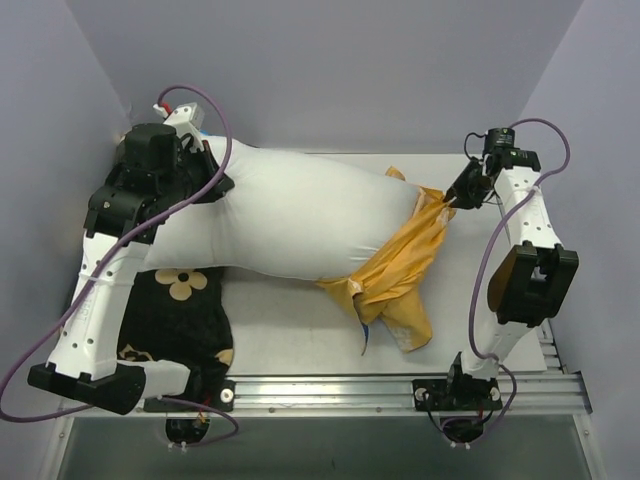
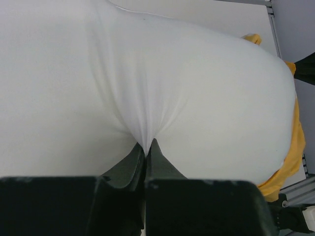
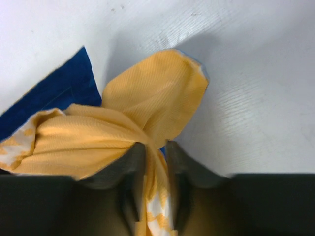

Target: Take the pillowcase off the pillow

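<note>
Lavender walls (image 1: pixel 330 60) are closing in a white worktop (image 1: pixel 290 320), and you are working both arms across it from the near edge.

Your left arm (image 1: pixel 100 290) is reaching up along the left edge toward the far left corner, with its wrist turned inward over the end of the pillow (image 1: pixel 300 215). The left gripper (image 2: pixel 146 142) is pinching a pucker of the pillow's white cloth, and its jaws are closed tight on that fold.

Your right arm (image 1: pixel 525 230) is standing along the right edge, folded at the elbow and pointing its wrist back toward the middle. The right gripper (image 3: pixel 153 145) is holding a gathered strand of the pillowcase (image 1: pixel 400 270), its jaws standing narrow with the fabric running between them.

The pillow is hanging from the left gripper with its long axis running left to right above the far half of the worktop. The pillowcase is bunching around its right end, orange-yellow side showing, and trailing down toward the near edge. A strip of its blue side (image 3: pixel 64 88) is showing in the right wrist view.

Pale marks on the orange fabric are too blurred to read.

A black pillow (image 1: pixel 185 320) with a tan flower mark (image 1: pixel 180 283) is lying at the near left corner.
</note>
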